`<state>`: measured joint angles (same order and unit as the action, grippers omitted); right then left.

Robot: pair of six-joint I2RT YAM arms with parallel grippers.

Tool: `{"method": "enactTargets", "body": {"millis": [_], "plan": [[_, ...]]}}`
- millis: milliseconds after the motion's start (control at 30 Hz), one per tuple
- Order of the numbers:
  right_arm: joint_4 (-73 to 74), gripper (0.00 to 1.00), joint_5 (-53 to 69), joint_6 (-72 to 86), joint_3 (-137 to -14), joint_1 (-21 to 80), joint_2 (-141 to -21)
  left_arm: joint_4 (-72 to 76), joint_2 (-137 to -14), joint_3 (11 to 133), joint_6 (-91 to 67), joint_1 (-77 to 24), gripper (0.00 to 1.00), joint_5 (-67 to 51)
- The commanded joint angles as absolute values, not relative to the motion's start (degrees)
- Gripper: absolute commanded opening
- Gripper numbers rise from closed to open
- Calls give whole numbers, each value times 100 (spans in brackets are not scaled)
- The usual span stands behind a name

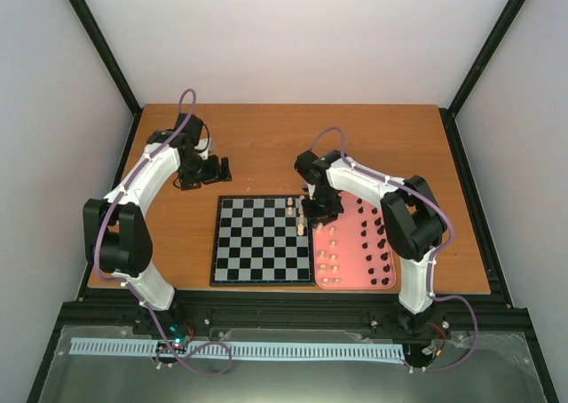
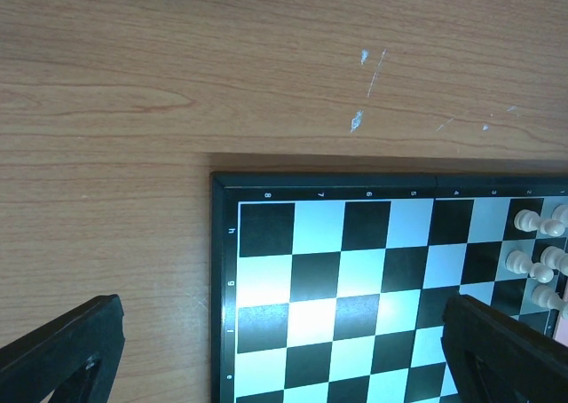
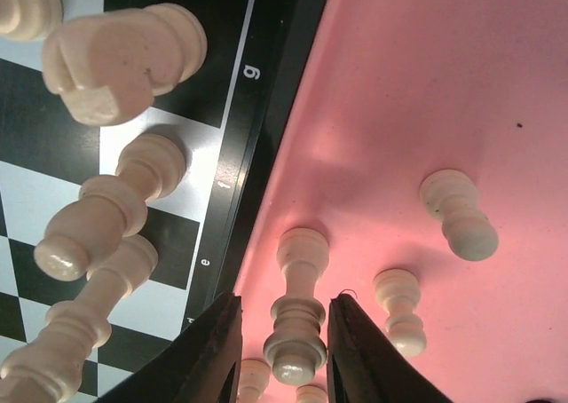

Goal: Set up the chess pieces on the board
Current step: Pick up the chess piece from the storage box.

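1. Straddling one cream piece [image 3: 297, 332] that stands upright on the pink tray [image 3: 444, 83], my right end effector [image 3: 284, 310] has its fingers [image 3: 355, 359] drawn narrow on either side. A sliver of pink shows beside the piece, and I cannot tell whether the pads actually grip it.
2. That piece stands near the tray's left edge, just beside the right border of the board [image 1: 248, 243]. The other cream pieces [image 1: 330, 263] are ranged down the tray's left half.
3. On the tray's right half stand the black pieces [image 1: 377, 239], well apart from the board.
4. At the board's far right corner I see a small cluster of cream pieces [image 1: 298, 215], upright on their squares.
5. My left end effector [image 2: 282, 305] hangs over the bench [image 1: 266, 146] just beyond the board's far left corner. Its jaws are spread wide and hold no piece.
6. The board lies flat toward the near edge of the bench, between the two arms, with the tray just beside it on the right.
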<state>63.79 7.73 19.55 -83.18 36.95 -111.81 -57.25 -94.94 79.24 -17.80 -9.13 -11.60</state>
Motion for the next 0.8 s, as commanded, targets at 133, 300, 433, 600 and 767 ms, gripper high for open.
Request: {"method": "enactTargets", "body": {"millis": [133,300,433,600,767], "plan": [[6381,20,669,1971,-8245,3667,-11284,-5766,-9526,8106,-1802,-932,100,-1135],[6422,11,585,1994,-8246,3665,-11252,-5781,-9533,8119,-1797,-932,100,-1131],[6618,3,436,2060,-8369,3665,-11138,-5768,-9503,8121,-1803,-936,100,-1141],[7011,3,433,2180,-8698,3755,-10874,-5730,-9414,8031,-1802,-932,100,-1143],[7299,3,599,2294,-8887,4122,-10641,-5665,-9313,7912,-1818,-936,100,-1150]]}}
